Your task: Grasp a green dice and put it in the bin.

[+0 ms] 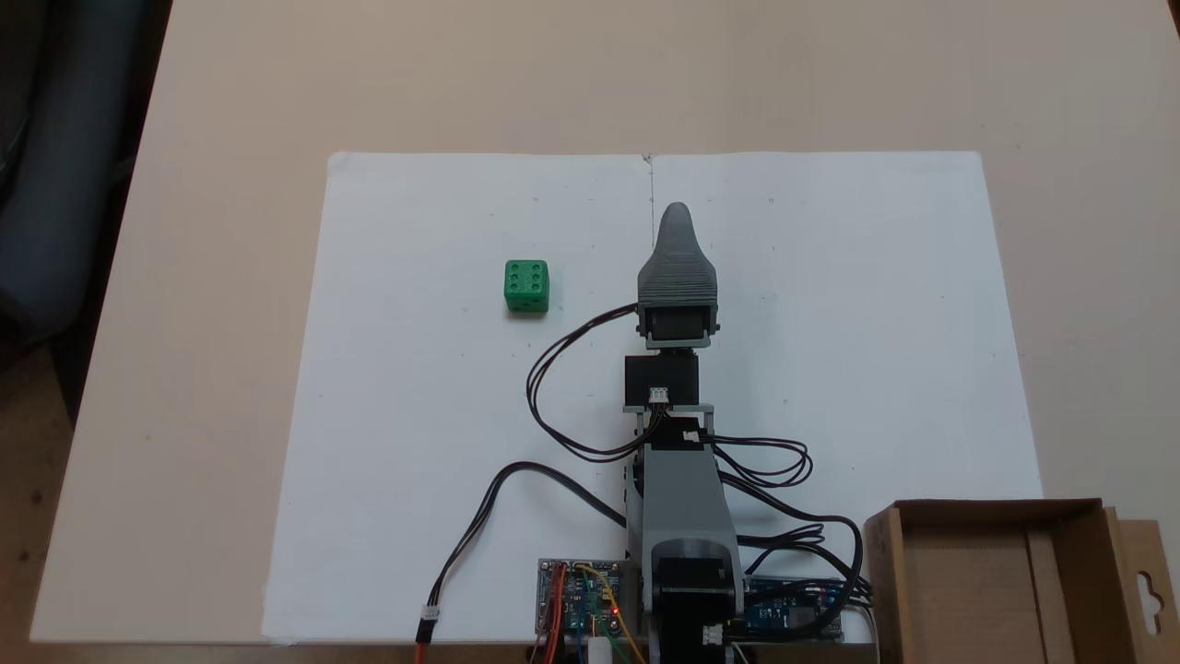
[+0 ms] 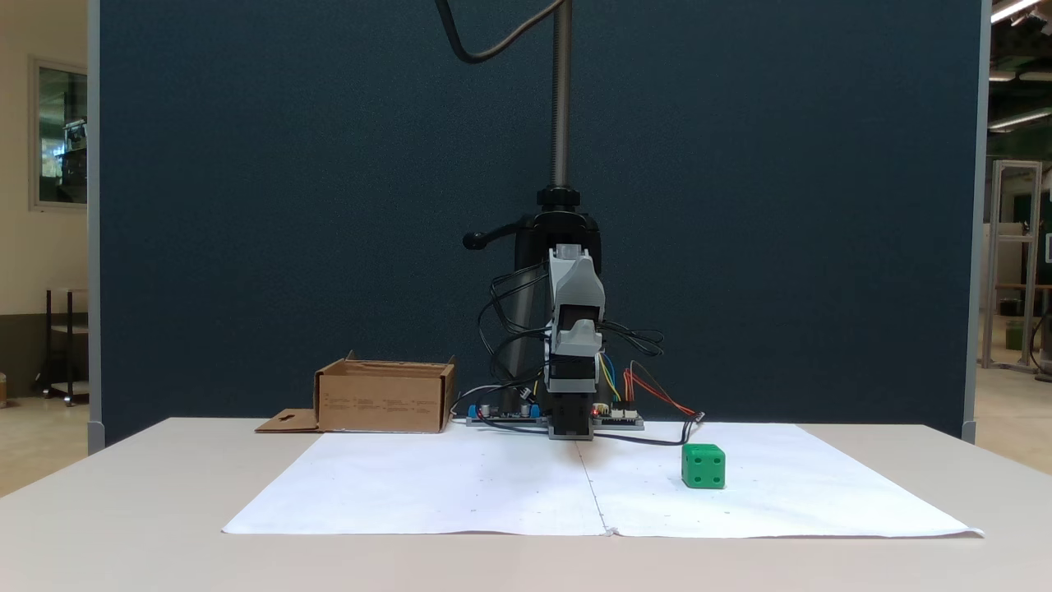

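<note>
White paper [image 1: 811, 369]: one green dice [image 1: 526, 286].

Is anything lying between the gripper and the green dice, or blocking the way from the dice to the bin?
Nothing visible: bare white paper separates gripper and green dice. Toward the bin, only the arm and its cables intervene.

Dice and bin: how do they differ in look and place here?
The dice is small, bright green and a closed cube with pips; the bin is far larger, brown cardboard and open-topped. The dice sits on the white paper; the bin stands partly on it, beside the arm's base. Both rest on the table, untouched.
</note>
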`<state>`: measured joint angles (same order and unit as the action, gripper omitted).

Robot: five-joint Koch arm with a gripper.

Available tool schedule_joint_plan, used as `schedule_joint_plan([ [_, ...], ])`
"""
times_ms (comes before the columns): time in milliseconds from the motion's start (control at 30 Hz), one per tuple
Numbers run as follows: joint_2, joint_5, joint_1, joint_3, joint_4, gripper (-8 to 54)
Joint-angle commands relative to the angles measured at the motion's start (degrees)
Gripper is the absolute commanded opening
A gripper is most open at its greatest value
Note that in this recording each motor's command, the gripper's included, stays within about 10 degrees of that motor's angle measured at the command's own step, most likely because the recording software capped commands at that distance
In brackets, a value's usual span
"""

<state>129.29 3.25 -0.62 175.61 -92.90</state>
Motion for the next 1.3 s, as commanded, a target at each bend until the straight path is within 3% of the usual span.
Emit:
schedule_joint_plan([
  [0, 6.3, 2.2, -0.7, 3.8, -2.3, 43.2],
  [1267, 6.3, 2.1, -1.2, 3.8, 5.6, 43.2],
])
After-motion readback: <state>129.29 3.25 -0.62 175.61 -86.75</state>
